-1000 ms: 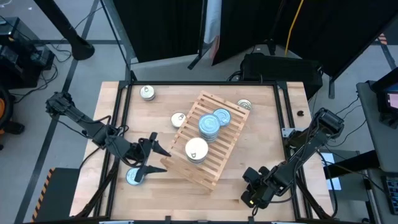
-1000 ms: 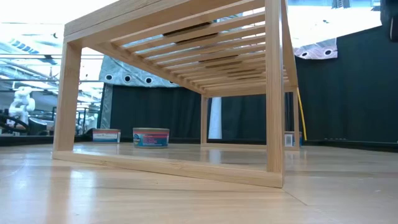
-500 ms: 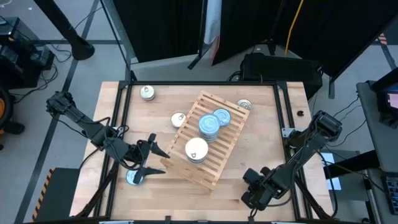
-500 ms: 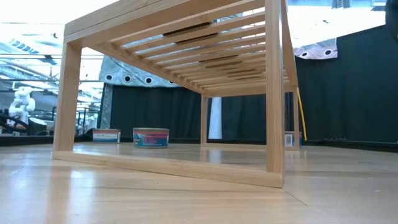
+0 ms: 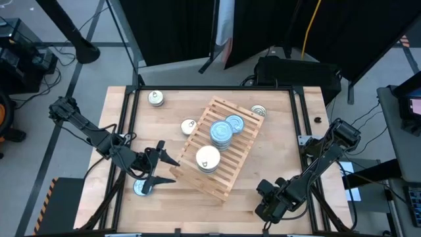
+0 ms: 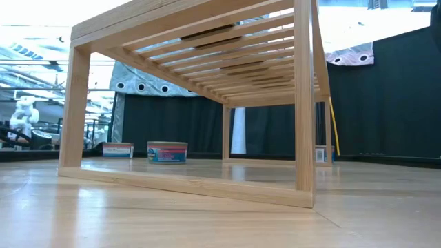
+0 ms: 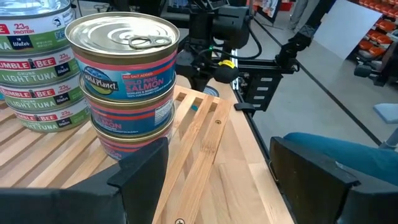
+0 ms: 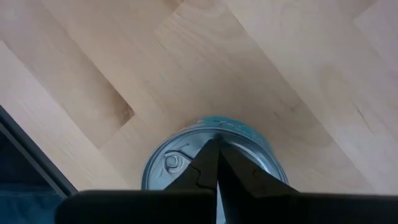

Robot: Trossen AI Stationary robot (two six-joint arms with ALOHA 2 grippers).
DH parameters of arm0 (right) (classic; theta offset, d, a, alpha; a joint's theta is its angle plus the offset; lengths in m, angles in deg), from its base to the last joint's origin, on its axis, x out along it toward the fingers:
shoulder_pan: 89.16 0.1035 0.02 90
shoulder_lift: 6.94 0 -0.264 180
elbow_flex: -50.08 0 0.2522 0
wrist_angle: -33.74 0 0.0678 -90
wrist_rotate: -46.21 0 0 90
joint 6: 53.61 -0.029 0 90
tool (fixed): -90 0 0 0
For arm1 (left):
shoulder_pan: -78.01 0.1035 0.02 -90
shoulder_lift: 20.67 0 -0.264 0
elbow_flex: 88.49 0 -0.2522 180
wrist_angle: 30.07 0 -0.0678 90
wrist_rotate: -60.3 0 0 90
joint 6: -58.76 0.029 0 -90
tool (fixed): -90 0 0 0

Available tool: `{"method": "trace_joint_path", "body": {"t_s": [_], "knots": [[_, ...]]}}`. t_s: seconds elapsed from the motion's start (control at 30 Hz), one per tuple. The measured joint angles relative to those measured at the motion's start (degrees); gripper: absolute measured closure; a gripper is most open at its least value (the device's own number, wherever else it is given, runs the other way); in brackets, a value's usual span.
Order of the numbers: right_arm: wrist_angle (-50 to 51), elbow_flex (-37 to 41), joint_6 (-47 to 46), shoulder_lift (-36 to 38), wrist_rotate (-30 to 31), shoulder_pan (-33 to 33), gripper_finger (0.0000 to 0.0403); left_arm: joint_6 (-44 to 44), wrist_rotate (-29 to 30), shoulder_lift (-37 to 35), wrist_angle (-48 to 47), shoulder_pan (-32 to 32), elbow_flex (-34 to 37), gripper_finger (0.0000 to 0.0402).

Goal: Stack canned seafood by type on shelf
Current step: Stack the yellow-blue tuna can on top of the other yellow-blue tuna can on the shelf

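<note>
Left gripper [image 5: 162, 168] spread, empty, facing the salmon stack [image 7: 127, 81] on shelf [image 5: 245, 146] — right gripper [image 5: 266, 209] pinched shut over a tin [image 8: 208, 155]; next, fetch a loose tin.

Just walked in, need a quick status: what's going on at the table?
Canned seafood is being sorted onto the slatted wooden shelf. On it stand a stack of Wild Planet salmon tins and a stack of Bumble Bee light tuna tins. The left gripper waits open by the shelf's edge, holding nothing. The right gripper, shut, hovers over a loose tin at the table's near right. Four more tins lie loose on the table.
</note>
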Motion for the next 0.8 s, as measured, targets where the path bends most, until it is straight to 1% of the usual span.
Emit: {"method": "trace_joint_path", "body": {"t_s": [0.27,0.8], "knots": [[-0.4,0.0,0.0,0.0,2.7,-0.1,0.0402,0.0,0.1,0.0,0.0,0.0,0.0,0.0114],[-1.4,-0.1,0.2,0.0,2.9,-0.4,0.0402,0.0,0.1,0.0,0.0,0.0,0.0,0.0114]]}}
